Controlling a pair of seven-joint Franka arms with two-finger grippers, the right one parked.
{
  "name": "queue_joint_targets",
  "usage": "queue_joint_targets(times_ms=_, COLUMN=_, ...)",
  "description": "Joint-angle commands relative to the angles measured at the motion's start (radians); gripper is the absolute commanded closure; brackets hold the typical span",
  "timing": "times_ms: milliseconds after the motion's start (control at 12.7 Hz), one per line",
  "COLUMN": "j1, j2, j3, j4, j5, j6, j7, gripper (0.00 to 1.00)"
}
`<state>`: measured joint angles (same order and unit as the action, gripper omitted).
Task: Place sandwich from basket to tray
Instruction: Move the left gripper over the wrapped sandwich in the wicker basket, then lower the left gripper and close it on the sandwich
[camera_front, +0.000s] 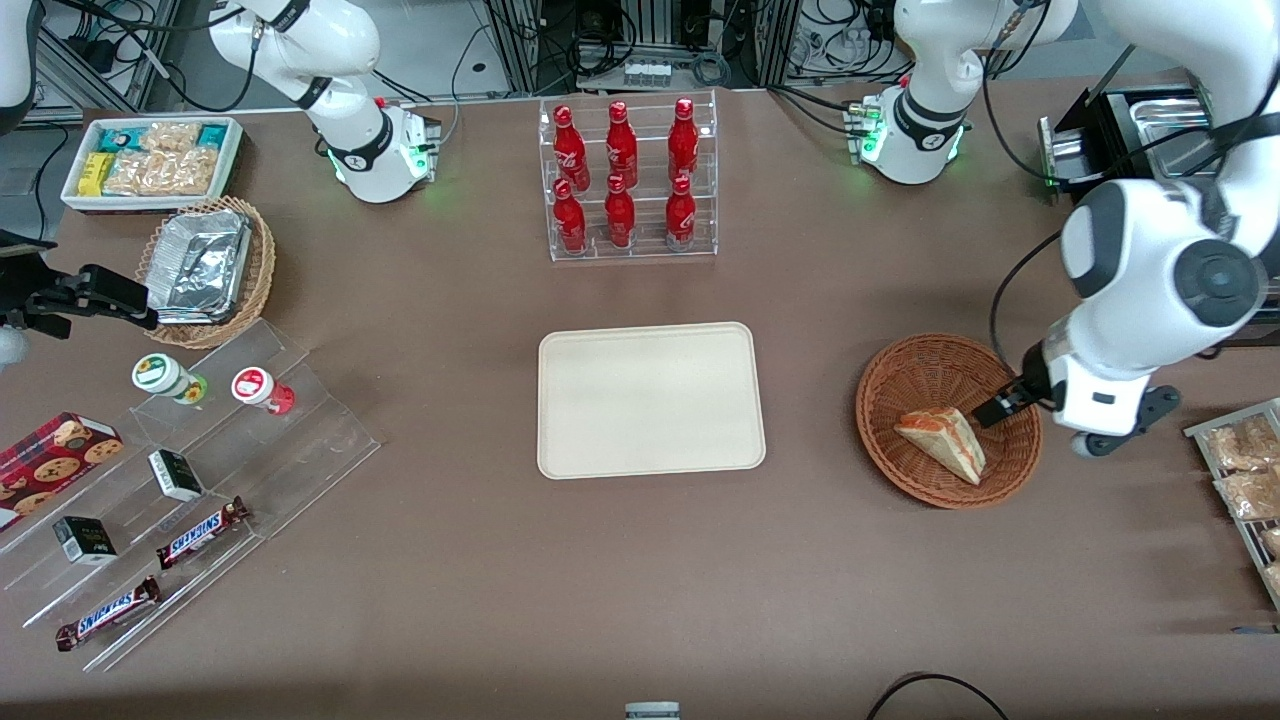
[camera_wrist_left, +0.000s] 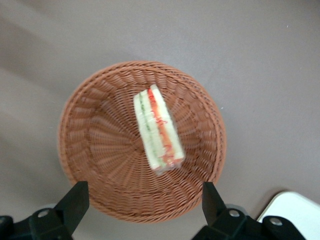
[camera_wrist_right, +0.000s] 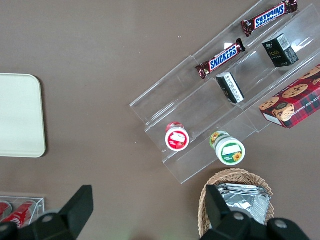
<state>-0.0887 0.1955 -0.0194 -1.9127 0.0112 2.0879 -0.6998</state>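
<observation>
1. Brown table (camera_front: 900, 600) is the largest thing, and it gives much open room: the stretch between the basket and the tray is bare, so I judge that a carry across it meets nothing on the way.

2. Cream tray (camera_front: 650, 400) lies flat in the middle of the table, nearer to the front camera than the rack of red bottles (camera_front: 625, 180). Its rim is low and nothing lies on it, so I think the sandwich can be set down anywhere inside.

3. Woven basket (camera_front: 900, 375) stands toward the working arm's end of the table, well apart from the tray. It is shallow, but its wall rises around the sandwich, so a lift probably should go up first, before any sideways move.

4. Open gripper (camera_wrist_left: 142, 200) hangs above the basket, over its rim; the two fingers (camera_wrist_left: 75, 200) are spread wide and hold nothing.

5. Wrapped sandwich (camera_wrist_left: 156, 130) lies in the basket, close to its centre and apart from the wall.
   - It looks light and soft, so a hard squeeze may crush the bread.
   - The clear wrap is probably slippery.
   - I would take hold across the two flat bread faces, near the thick end of the wedge, not at the thin tip.
</observation>
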Motion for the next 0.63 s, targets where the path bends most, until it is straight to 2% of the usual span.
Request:
queue_joint_targets(times_ms=0, j1=-0.031, j2=0.016, j3=0.004, j4=-0.038, j5=-0.007, j6=0.076, j7=-0.088, gripper=0.0)
queue_joint_targets(times_ms=553, j1=-0.025, j2=0.084, j3=0.007, j4=-0.065, j5=-0.005, j6=0.161, j7=-0.109, gripper=0.0)
